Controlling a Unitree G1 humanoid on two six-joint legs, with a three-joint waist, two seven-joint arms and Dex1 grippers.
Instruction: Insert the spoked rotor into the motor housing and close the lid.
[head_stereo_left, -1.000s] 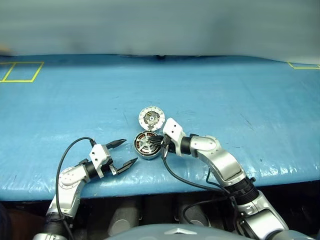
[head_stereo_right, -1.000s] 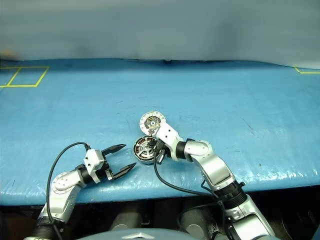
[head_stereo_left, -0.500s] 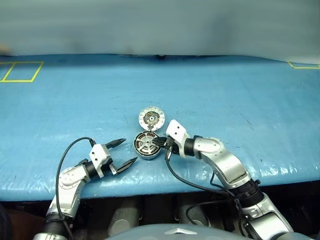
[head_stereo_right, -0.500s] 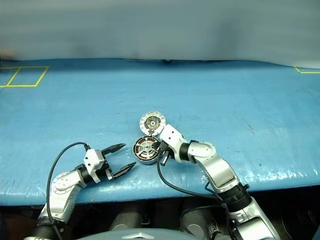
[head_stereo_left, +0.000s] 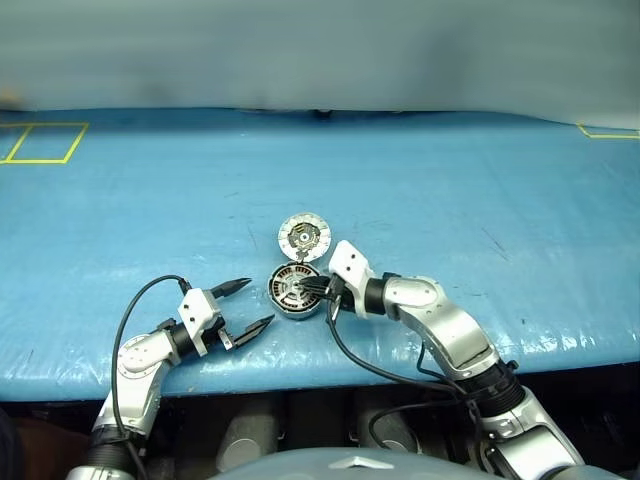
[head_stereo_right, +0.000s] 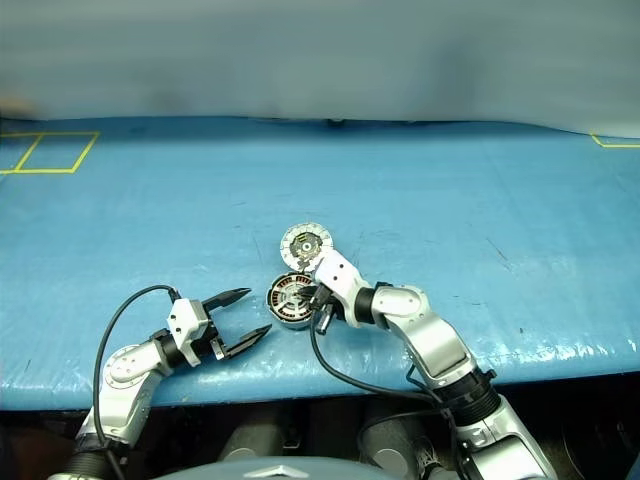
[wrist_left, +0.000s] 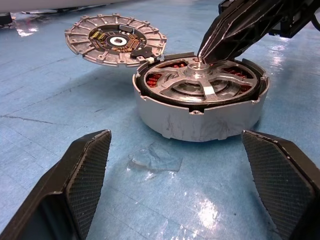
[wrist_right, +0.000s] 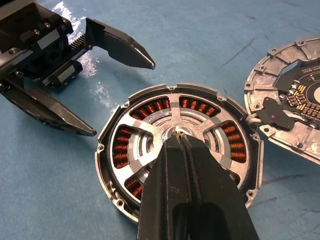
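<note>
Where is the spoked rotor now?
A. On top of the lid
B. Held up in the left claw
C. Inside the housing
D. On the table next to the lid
C: the rotor sits inside the housing, with the copper windings showing through the gaps between its spokes.

Seen over the motor housing (wrist_right: 179, 155): round silver cup on the blue table cover (wrist_right: 200, 45), copper-brown windings ringing the inside. Seated within it, the spoked rotor (wrist_right: 150, 131), silvery spokes crossing to a central hub. Pressed together, tips at that hub, the right gripper (wrist_right: 179, 142) with its black fingers (wrist_right: 167, 190). Beyond the housing, well spread and apart from it, the left gripper (wrist_right: 117, 92). Beside the housing, edge touching or overlapping its rim, the lid (wrist_right: 295, 107), circuit face up.
</note>
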